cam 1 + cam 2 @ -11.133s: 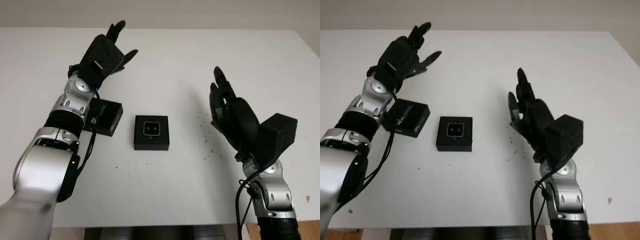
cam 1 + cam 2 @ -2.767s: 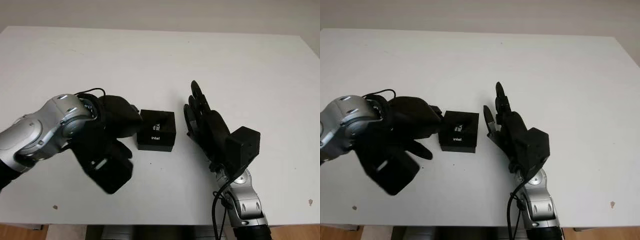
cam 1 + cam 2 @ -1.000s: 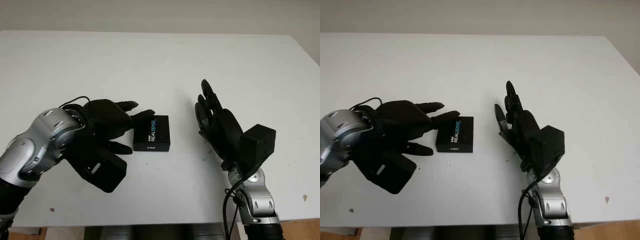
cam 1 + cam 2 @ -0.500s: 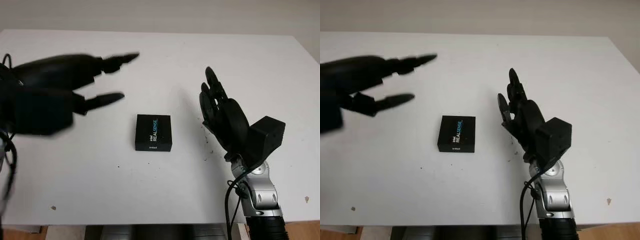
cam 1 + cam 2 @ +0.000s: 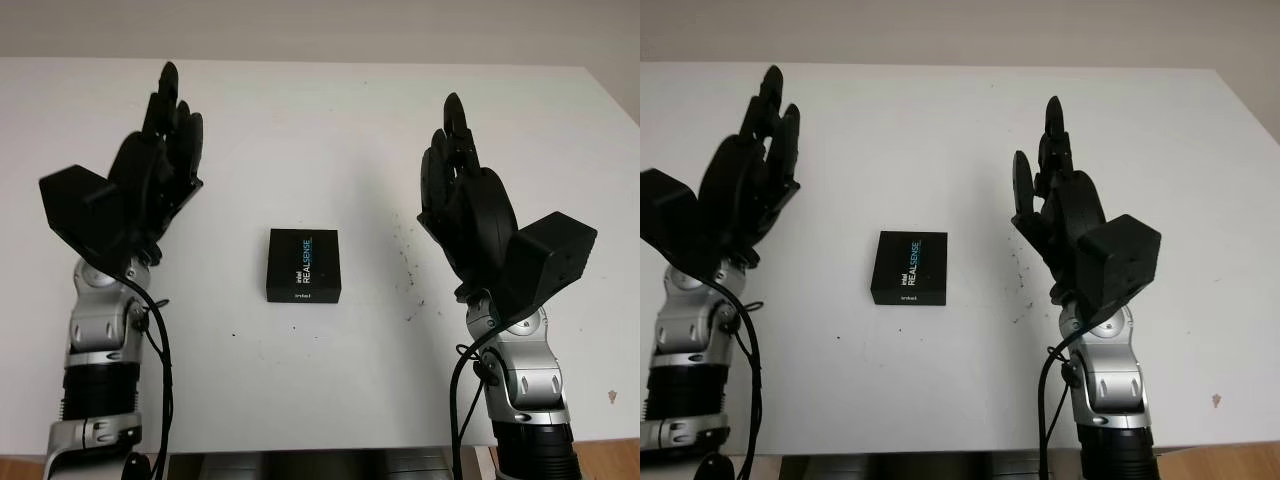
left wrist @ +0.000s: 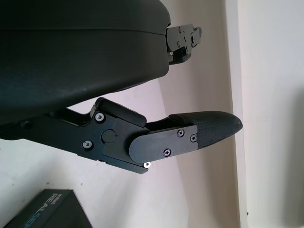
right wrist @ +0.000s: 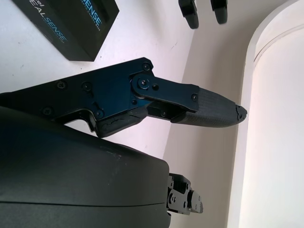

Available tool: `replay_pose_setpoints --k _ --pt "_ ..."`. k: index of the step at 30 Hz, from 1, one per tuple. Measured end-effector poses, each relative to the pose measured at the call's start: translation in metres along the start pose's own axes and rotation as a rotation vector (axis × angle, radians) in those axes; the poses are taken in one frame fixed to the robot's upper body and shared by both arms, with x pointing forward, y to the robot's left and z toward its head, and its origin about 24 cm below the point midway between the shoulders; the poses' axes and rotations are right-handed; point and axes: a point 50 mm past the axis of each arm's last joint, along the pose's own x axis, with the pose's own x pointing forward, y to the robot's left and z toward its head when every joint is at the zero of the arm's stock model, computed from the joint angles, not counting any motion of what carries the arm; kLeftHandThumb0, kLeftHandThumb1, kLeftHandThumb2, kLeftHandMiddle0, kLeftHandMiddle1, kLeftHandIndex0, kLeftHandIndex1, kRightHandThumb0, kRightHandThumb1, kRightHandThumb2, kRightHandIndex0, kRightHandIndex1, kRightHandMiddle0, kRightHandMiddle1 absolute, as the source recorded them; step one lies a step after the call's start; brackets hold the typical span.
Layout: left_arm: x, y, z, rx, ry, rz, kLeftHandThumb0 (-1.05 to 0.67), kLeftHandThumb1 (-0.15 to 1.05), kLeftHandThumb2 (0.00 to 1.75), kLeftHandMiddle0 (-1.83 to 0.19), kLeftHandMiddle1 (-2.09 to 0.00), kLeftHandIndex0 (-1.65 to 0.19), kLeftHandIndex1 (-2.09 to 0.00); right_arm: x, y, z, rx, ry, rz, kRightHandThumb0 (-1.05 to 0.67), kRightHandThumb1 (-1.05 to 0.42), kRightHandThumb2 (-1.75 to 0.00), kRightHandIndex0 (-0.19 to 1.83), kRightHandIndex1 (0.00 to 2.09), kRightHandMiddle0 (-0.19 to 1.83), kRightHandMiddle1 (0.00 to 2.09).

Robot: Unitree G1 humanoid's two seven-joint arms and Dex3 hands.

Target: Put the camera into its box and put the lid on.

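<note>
Black, closed and square, the small cardboard camera box (image 5: 304,265) sits flat on the white tabletop (image 5: 330,120), its lid (image 5: 910,264) seated on top with the "intel REALSENSE" lettering facing up. It lies in the middle of the near half of the table, between the two arms and well apart from both. A scatter of small dark specks (image 5: 408,262) marks the surface just to its right. The black three-fingered left hand (image 5: 150,190) is raised above the table on the left side, open, holding nothing and touching nothing. The black three-fingered right hand (image 5: 465,205) is raised likewise on the right side, open and holding nothing. Beyond both hands the tabletop runs to its far edge against a pale wall (image 5: 320,28).
</note>
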Motion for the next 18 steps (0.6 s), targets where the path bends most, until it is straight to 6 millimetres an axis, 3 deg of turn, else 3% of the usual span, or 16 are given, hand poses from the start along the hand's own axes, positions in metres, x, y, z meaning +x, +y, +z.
replay_pose_setpoints --k 4,11,18 --pt "-0.006 -0.007 -0.011 -0.082 -0.014 0.030 -0.79 1.05 0.68 0.19 0.00 0.19 0.00 0.001 0.000 -0.007 0.022 0.030 -0.005 -0.79 -1.05 -0.70 -0.19 0.00 -0.19 0.00" --pt "-0.022 -0.011 -0.029 -0.074 0.050 0.029 -0.81 1.05 0.68 0.19 0.00 0.19 0.00 0.002 -0.001 -0.017 0.041 0.068 -0.011 -0.78 -1.05 -0.70 -0.19 0.00 -0.19 0.00" --pt "-0.026 -0.014 -0.021 -0.064 0.013 0.021 -0.78 1.05 0.67 0.19 0.00 0.19 0.00 0.002 0.001 -0.021 0.053 0.078 0.000 -0.77 -1.05 -0.69 -0.19 0.00 -0.19 0.00"
